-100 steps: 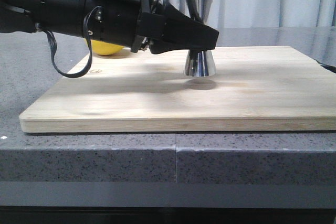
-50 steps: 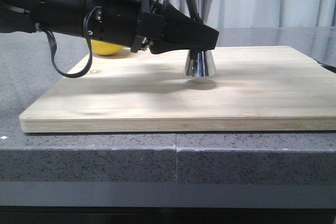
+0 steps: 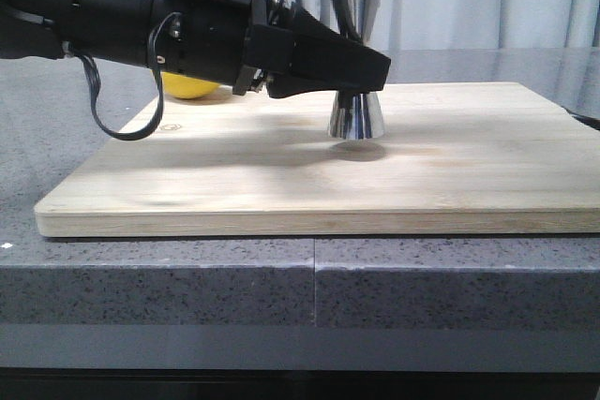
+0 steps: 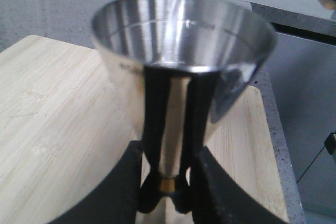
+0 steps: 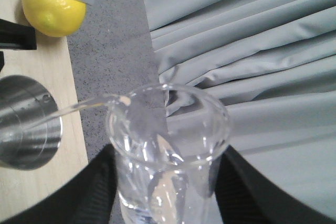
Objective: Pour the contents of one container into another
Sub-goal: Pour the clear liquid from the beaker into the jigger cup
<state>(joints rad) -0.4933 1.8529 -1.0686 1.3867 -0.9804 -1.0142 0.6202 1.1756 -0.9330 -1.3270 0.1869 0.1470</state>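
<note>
The steel jigger (image 3: 356, 117) stands upright over the wooden board (image 3: 281, 185), its base at or just above the wood. My left gripper (image 3: 367, 67) is shut on its waist. From the left wrist, the fingers (image 4: 121, 192) pinch the narrow waist of the jigger (image 4: 184, 51), whose open top cone faces up. My right gripper (image 5: 165, 182) is shut on the clear glass beaker (image 5: 168, 145), tilted high above the board. A thin clear stream (image 5: 79, 107) leaves its lip toward the jigger (image 5: 26, 124). Beaker and right gripper are out of the front view.
A yellow lemon (image 3: 192, 86) lies at the board's far left corner, behind my left arm, also seen as the lemon (image 5: 52, 9). Grey speckled counter (image 3: 422, 278) surrounds the board, and its front edge drops off. Grey curtains (image 5: 252, 51) hang behind.
No arm has visibly moved. The jigger stays held in the same place over the board.
</note>
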